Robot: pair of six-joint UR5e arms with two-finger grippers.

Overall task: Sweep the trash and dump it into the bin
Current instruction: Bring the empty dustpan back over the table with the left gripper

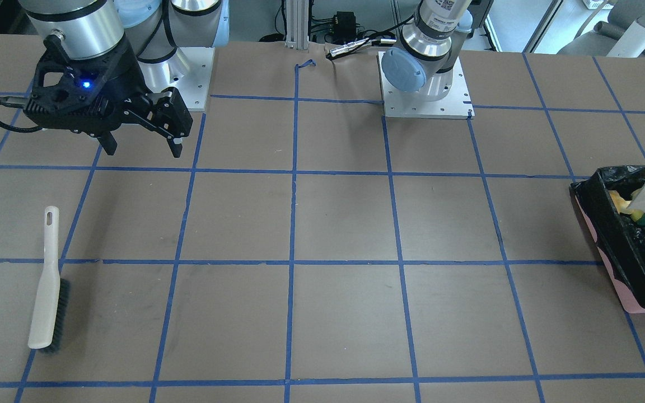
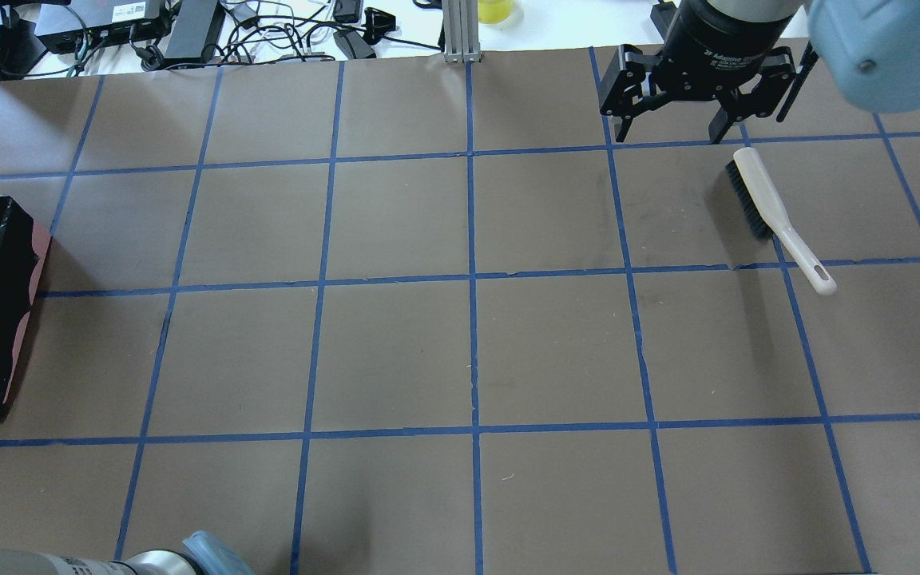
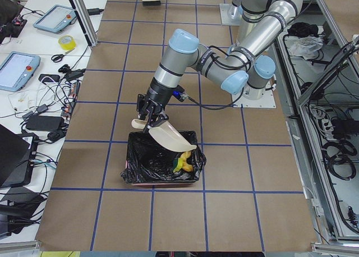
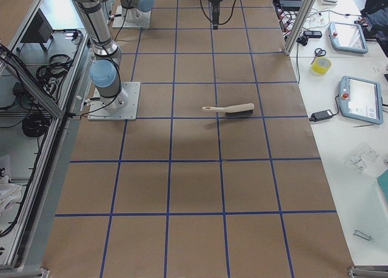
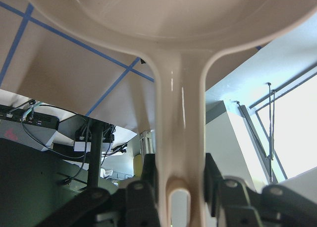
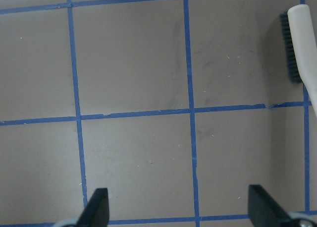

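Note:
The bin (image 1: pixel 613 274), pink with a black bag, stands at the table's end on my left; it also shows in the overhead view (image 2: pixel 29 295) and the left side view (image 3: pixel 146 170). Yellow and green trash pieces (image 1: pixel 643 215) lie inside it (image 3: pixel 183 164). My left gripper (image 5: pixel 179 187) is shut on the handle of a beige dustpan (image 5: pixel 181 113), held tilted over the bin (image 3: pixel 171 138). My right gripper (image 1: pixel 143 143) is open and empty above the table (image 6: pixel 178 207). The pale rind and the orange-brown lump cannot be made out.
A beige hand brush (image 1: pixel 48 291) with dark bristles lies on the table beside my right gripper (image 2: pixel 779 216). Blue tape lines grid the brown table. Cables and devices lie beyond the far edge (image 2: pixel 188 32).

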